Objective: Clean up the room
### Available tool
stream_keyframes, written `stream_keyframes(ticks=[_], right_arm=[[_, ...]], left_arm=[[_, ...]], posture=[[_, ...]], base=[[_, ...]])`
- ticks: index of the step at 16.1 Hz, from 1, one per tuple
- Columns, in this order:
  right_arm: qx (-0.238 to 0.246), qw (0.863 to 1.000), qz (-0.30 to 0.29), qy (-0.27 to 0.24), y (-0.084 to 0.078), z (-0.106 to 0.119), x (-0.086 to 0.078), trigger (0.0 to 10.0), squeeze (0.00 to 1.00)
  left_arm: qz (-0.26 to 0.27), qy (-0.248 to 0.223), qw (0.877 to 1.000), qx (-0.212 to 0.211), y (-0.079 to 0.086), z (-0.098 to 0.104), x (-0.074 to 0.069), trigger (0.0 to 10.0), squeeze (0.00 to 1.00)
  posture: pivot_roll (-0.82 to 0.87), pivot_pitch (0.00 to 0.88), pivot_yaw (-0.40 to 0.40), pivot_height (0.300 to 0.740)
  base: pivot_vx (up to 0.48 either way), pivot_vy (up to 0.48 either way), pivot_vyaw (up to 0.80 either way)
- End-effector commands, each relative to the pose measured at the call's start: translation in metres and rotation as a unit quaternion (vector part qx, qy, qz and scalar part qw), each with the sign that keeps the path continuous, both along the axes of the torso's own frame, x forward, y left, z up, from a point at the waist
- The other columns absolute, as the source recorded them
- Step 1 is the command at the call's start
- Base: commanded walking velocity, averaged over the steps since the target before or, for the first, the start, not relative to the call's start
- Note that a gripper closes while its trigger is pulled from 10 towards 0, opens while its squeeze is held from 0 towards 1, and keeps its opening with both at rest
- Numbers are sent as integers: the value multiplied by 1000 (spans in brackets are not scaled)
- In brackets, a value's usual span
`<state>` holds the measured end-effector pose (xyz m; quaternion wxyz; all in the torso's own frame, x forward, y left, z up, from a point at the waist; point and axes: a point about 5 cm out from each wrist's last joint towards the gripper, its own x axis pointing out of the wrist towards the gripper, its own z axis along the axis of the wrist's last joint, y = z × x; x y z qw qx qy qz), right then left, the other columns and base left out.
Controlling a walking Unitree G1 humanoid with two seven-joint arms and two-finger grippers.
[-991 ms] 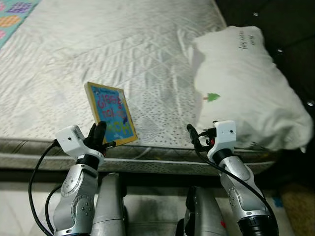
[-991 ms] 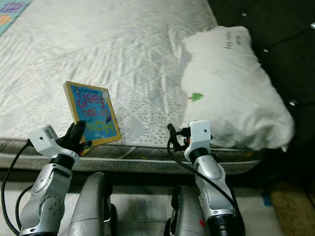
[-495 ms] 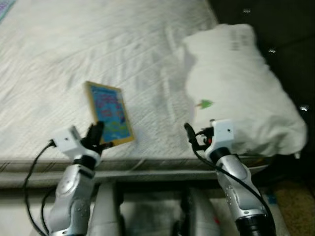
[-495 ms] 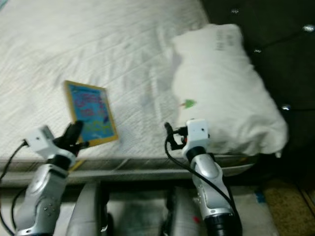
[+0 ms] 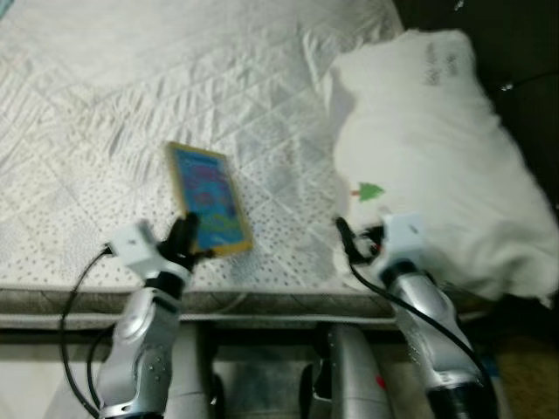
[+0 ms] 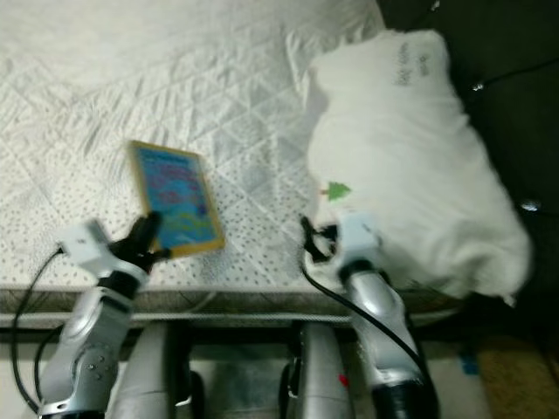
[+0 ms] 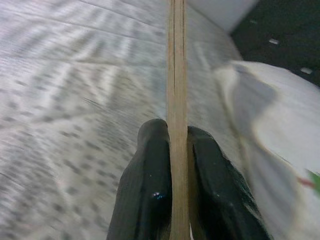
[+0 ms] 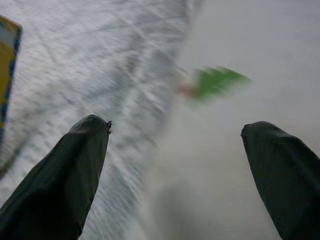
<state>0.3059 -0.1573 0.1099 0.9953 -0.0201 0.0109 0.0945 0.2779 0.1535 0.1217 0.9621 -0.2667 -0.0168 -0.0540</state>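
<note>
The left gripper (image 7: 177, 150) is clenched on the lower edge of a thin, stiff board book (image 5: 210, 199) with a blue cover and yellow border, tilted above the quilted white mattress (image 5: 105, 113). The right gripper (image 8: 175, 150), fingers spread, faces a soft white pillow (image 5: 437, 157) printed with a small green tree. Since a second ago the book is held farther over the mattress, and the camera has shifted.

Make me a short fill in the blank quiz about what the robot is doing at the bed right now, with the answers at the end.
1. The left gripper has its jaws shut on a thin ____.
2. The right gripper has its jaws ____, holding nothing.
3. The white pillow lies on the robot's ____ side of the bed.
4. The small picture on the pillow is a green ____.

Answers: book; open; right; tree
</note>
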Motion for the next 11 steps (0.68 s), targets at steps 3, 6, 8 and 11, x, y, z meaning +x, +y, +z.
stream_keyframes(ticks=[3,6,8,11], right_arm=[[4,1000,1,7,2,-3,-2,10000,0],[6,1000,3,6,2,-3,-2,10000,0],[3,1000,0,6,1,-3,-3,10000,0],[0,1000,-3,5,-1,-2,-3,10000,0]], left_arm=[[1,-4,1000,-9,-1,2,-2,10000,0],[0,12,1000,-12,-3,-1,1,10000,0],[-7,19,1000,-12,-4,-3,5,10000,0],[7,14,1000,-22,4,3,18,10000,0]], posture=[[51,235,-46,562],[49,236,-45,532],[41,236,-47,528],[37,237,-49,528]], base=[[0,0,0],[0,0,0],[0,0,0],[0,0,0]])
